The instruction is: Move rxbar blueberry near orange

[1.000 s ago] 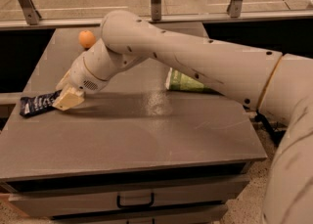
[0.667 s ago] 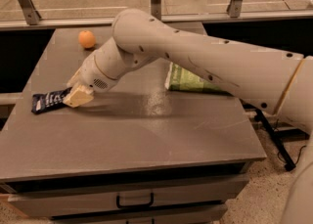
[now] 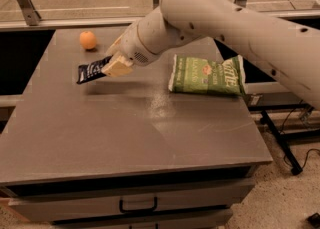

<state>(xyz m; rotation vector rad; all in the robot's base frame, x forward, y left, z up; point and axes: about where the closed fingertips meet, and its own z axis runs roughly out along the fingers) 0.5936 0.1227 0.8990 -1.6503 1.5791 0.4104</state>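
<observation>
Grey surface [image 3: 150, 138] is crossed by the arm [image 3: 225, 18]; the rxbar blueberry [image 3: 91, 71] is clamped by one end in the hand [image 3: 116, 66], raised clear, presumably for carrying, just short of the orange [image 3: 88, 40].

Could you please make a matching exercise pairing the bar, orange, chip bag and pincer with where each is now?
1. rxbar blueberry
2. orange
3. green chip bag
4. pincer

A. lying flat near the table's picture-right edge
B. resting at the table's far picture-left
C. gripped at one end, above the table
D. shut on the bar, close to the orange

Pairs: 1-C, 2-B, 3-A, 4-D
</observation>
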